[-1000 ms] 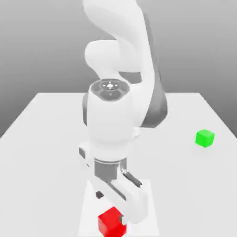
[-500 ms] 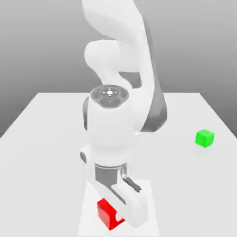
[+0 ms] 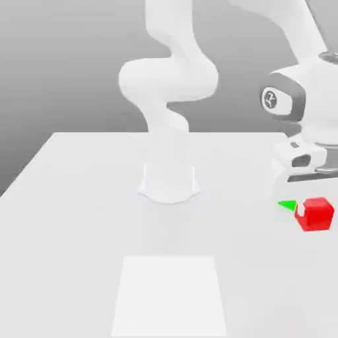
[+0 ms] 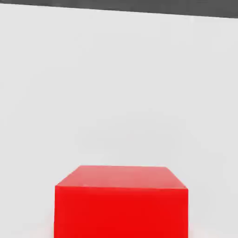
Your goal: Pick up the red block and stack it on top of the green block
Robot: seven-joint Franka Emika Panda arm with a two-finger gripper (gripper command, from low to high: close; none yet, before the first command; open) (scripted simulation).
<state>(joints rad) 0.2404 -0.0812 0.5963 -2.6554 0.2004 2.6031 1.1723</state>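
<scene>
Red block (image 3: 317, 214) hangs at the exterior view's right, directly under the arm's hand (image 3: 310, 162), off the table (image 3: 86, 218) as far as I can judge from where I stand; it sits right at the jaws, tucked just below the pale body of the hand, with a small white finger (image 3: 298, 211) showing against its face on the exterior view's left; the jaws look narrow and closed on the cube, holding it from either side. In the hand view the red block (image 4: 122, 202) fills the near part of the picture, its top face and one broad side plain and glossy, with bare pale table (image 4: 119, 83) stretching away behind it. The green block (image 3: 286, 205) peeps out as a small bright wedge just beside the red cube, on the exterior view's left of it and a touch higher in the picture; most of it is hidden behind the red cube and the finger, so I cannot tell whether the two cubes are touching or only close, nor whether the red one is above it or merely in front of it. The arm itself curls up from its round white base (image 3: 169, 181) near the middle of the table and swings over to the right side; a lighter rectangular patch (image 3: 169, 294) lies on the table toward the near edge, well apart from both cubes.
</scene>
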